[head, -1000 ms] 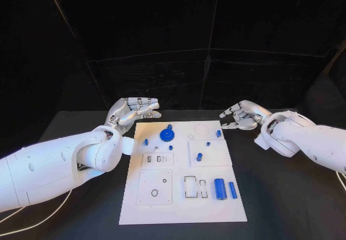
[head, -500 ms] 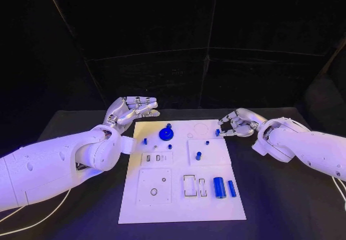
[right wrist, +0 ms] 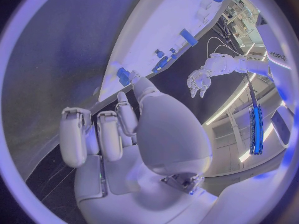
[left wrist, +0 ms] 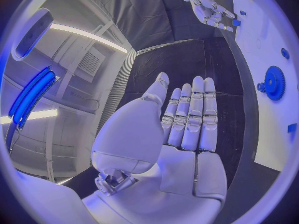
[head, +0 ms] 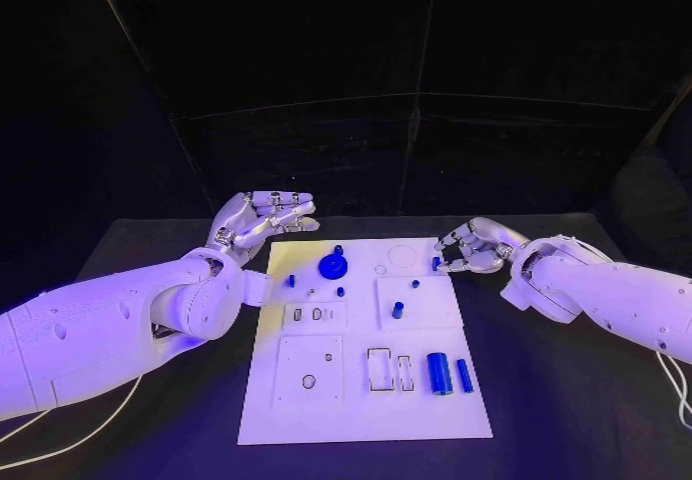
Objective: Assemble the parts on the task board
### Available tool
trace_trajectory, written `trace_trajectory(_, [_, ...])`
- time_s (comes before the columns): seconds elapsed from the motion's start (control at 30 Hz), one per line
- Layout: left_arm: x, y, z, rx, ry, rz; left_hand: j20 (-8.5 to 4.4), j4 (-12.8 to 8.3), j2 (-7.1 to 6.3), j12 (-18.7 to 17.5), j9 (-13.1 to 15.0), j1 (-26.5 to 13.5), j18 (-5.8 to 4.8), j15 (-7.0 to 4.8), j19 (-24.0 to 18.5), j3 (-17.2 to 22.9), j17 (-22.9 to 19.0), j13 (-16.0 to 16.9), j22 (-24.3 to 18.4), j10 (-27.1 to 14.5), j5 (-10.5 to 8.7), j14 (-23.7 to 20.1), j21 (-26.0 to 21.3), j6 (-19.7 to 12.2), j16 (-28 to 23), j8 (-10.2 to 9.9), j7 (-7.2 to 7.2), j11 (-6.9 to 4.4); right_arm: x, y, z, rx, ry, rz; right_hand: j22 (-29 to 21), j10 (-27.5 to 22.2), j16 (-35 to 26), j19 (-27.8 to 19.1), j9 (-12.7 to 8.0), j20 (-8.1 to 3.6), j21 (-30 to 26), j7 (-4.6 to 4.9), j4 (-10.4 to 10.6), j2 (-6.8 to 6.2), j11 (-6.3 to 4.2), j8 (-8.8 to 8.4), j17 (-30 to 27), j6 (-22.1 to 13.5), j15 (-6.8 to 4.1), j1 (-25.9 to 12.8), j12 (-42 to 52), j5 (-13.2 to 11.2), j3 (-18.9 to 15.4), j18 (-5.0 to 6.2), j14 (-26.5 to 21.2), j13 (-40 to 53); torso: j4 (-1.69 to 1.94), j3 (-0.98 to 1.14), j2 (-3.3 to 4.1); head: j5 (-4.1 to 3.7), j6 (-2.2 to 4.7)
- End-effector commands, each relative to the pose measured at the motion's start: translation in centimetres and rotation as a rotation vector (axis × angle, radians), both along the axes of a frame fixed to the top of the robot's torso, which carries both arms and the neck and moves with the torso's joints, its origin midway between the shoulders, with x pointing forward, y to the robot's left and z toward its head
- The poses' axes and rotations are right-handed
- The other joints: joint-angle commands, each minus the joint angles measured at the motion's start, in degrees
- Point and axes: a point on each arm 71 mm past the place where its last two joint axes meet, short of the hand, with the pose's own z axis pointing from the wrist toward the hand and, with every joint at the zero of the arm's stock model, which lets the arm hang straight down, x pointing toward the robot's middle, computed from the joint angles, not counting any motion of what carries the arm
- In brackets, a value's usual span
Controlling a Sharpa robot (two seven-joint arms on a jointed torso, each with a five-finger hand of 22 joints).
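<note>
- right hand (head: 473,246) sits at the far right edge of the white board (head: 364,420); fingertips are bunched right at a small blue peg (head: 434,264) on that edge; in the right wrist view (right wrist: 134,134) the thumb tip looks to be touching the peg (right wrist: 123,76), but can't tell if it's actually pinched or just touched, fingers hide the contact
- left hand (head: 264,221) hovers by the board's far left corner, off the board; fingers straight and a bit apart, nothing in it; left wrist view (left wrist: 181,134) shows the bare palm plainly
- blue gear (head: 333,267) stands on the far part of the board, w/ a small blue bit just behind it; hard to say if they're joined
- fat blue cylinder (head: 438,373) and a thinner blue rod (head: 464,375) lie side by side near the board's near right, beside two empty rectangular slots (head: 389,371)
- short blue post (head: 398,312) stands on the mid-right square; a few tiny blue pegs around the gear are too small to tell apart
- no readable writing or labels on the board; some marking on the left arm in the right wrist view, too blurred to read
- both forearms are cut off by the pic edges in the head view
</note>
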Motion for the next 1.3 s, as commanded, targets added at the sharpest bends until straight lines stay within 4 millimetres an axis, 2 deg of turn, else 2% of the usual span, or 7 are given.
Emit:
trace_trajectory(0.03, [-0.02, -0.13, 0.14, -0.003, -0.011, -0.009, 0.07, -0.33, 0.49, -0.18, -0.08, 0.06, 0.28, 0.05, -0.38, 0.02, -0.08, -0.09, -0.08, -0.38, -0.24, -0.22, -0.29, -0.16, -0.38, -0.29, 0.32, 0.14, 0.06, 0.22, -0.1, -0.014, 0.004, 0.012, 7.1, 0.49, -0.04, 0.19, 0.1, 0.17, -0.01, -0.07, -0.32, 0.61, -0.25, 0.47, 5.36, 0.68, 0.08, 0.1, 0.31, -0.14, -0.15, 0.25, 3.81, 0.16, -0.03, 0.02, 0.03, 0.07, -0.14])
trace_trajectory(0.47, [-0.02, -0.07, 0.12, -0.003, -0.01, -0.008, 0.07, -0.46, 0.6, -0.16, -0.07, 0.09, 0.35, -0.04, -0.23, 0.04, -0.1, -0.08, -0.1, -0.41, -0.24, 0.17, -0.29, -0.17, -0.31, -0.27, 0.35, 0.14, 0.32, 0.5, -0.48, -0.034, 0.012, 0.019, 7.76, 1.36, 0.18, 0.72, 0.2, -0.17, 0.28, -0.55, -1.28, 2.26, -0.72, 1.31, 5.95, 3.55, -0.32, 0.88, 1.39, -1.71, 1.16, 0.1, 3.95, 1.21, -0.02, -0.02, -0.02, -0.02, -0.42])
trace_trajectory(0.73, [-0.01, -0.04, 0.11, -0.002, -0.009, -0.007, 0.06, -0.5, 0.62, -0.15, -0.07, 0.08, 0.37, -0.06, -0.16, 0.03, -0.11, -0.08, -0.1, -0.41, -0.24, 0.3, -0.28, -0.18, -0.28, -0.27, 0.35, 0.14, 0.4, 0.52, -0.58, -0.044, 0.016, 0.021, 8.01, 1.69, 0.23, 0.92, 0.18, -0.33, 0.39, -0.83, -1.65, 2.82, -0.95, 1.51, 6.09, 4.63, -0.5, 1.01, 1.79, -1.96, 1.93, 0.04, 3.98, 1.61, -0.04, -0.04, -0.02, -0.04, -0.66])
trace_trajectory(1.03, [-0.01, -0.02, 0.11, -0.001, -0.008, -0.006, 0.06, -0.5, 0.62, -0.15, -0.07, 0.08, 0.37, -0.06, -0.16, 0.03, -0.11, -0.08, -0.1, -0.41, -0.24, 0.3, -0.28, -0.18, -0.28, -0.27, 0.35, 0.14, 0.49, 0.58, -0.64, -0.051, 0.016, 0.021, 8.29, 2.1, 0.26, 1.14, 0.28, -0.75, 0.51, -1.61, -2.04, 3.91, -1.6, 2.25, 6.22, 7.2, -1.01, 0.85, 2.23, -2.05, 3.4, -0.02, 4.01, 2.09, 0.02, -0.01, -0.01, -0.08, -0.69])
trace_trajectory(1.3, [-0.02, 0.01, 0.1, -0.001, -0.007, -0.005, 0.05, -0.55, 0.67, -0.14, -0.06, 0.09, 0.39, -0.09, -0.08, 0.04, -0.11, -0.08, -0.1, -0.42, -0.24, 0.44, -0.27, -0.17, -0.26, -0.26, 0.36, 0.13, 0.53, 0.84, -0.65, -0.05, 0.013, 0.025, 8.59, 2.33, 0.33, 1.37, 0.26, -0.91, 0.65, -1.82, -2.13, 4.07, -1.78, 2.39, 6.42, 7.76, -1.19, 0.68, 2.48, -2.08, 3.76, -0.1, 4.05, 2.36, -0.01, -0.01, -0.02, -0.03, -0.75])
